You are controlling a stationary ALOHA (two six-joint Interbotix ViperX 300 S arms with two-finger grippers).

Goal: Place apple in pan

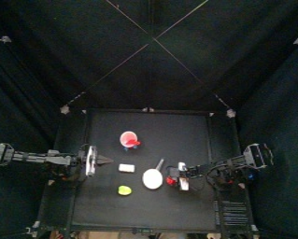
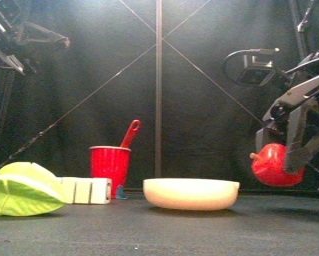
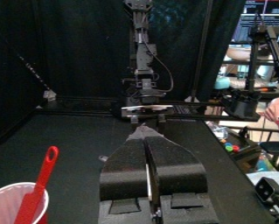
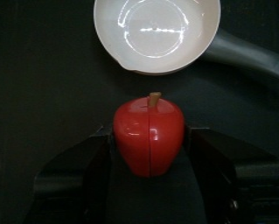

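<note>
The apple is a small red ball with a brown stem. My right gripper is shut on it and holds it a little above the table, just right of the pan. The pan is a white round shallow dish; in the right wrist view it lies just beyond the apple, with its grey handle sticking out. In the top view the apple is beside the pan. My left gripper is shut and empty, held still well above the table's left side.
A red cup with a red spoon stands behind and left of the pan. A small white block and a yellow-green lump lie at the front left. The black table is fenced by curtains.
</note>
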